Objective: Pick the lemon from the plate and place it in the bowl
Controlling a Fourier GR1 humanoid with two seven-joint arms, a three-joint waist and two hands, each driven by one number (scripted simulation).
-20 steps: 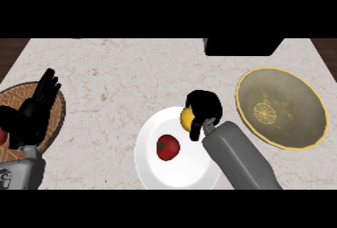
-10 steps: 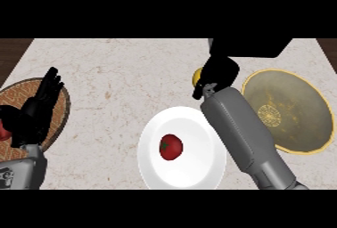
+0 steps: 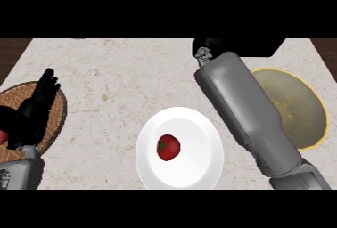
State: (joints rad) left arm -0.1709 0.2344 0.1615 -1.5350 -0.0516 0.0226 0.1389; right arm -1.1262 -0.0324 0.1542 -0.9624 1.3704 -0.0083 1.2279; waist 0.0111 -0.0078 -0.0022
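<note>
Head view: hung right hand point(image 3: 214, 45) at worktop point(image 3: 118, 67) far edge, grasp impossible to tell, lemon unseen. Probably mid-carry; next, needed swinging right over bowl point(image 3: 302, 111). Rested left hand point(image 3: 33, 111) open.

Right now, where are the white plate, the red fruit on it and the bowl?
white plate point(image 3: 191, 173), head view, bare lower part.
red fruit point(image 3: 168, 147), head view, its middle.
bowl point(image 3: 306, 111), head view, its inner wall.

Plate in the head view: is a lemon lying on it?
No: only a red fruit with a green stem end lies on the white plate; nothing yellow shows there.
</note>
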